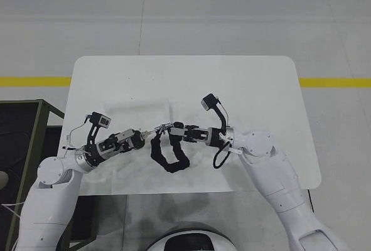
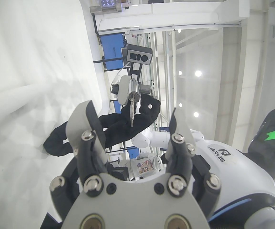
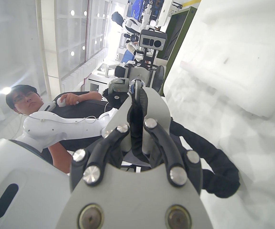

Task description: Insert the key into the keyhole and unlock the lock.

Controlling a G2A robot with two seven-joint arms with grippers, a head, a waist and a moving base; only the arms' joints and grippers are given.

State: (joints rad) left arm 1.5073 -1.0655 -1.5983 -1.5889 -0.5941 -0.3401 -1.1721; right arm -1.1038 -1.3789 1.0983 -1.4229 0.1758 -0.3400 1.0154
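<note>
A black fabric-covered chain lock (image 1: 167, 160) lies in a loop near the table's front edge. My right gripper (image 1: 176, 131) is shut on the lock's head end and holds it above the table. In the right wrist view the right gripper (image 3: 137, 91) clamps the black sleeve, and the metal cylinder (image 3: 136, 83) shows at its tips. A silver key (image 2: 132, 110) sticks out of that cylinder (image 2: 135, 91) and hangs from it. My left gripper (image 2: 130, 107) is open and faces the key from a short way off; in the top view the left gripper (image 1: 142, 135) is just left of the key (image 1: 162, 128).
The white table (image 1: 267, 94) has bare room behind and to the right of the arms. A dark green-framed cart (image 1: 22, 125) stands off the table's left edge. The lock's loop (image 2: 56, 144) rests on the table below the right gripper.
</note>
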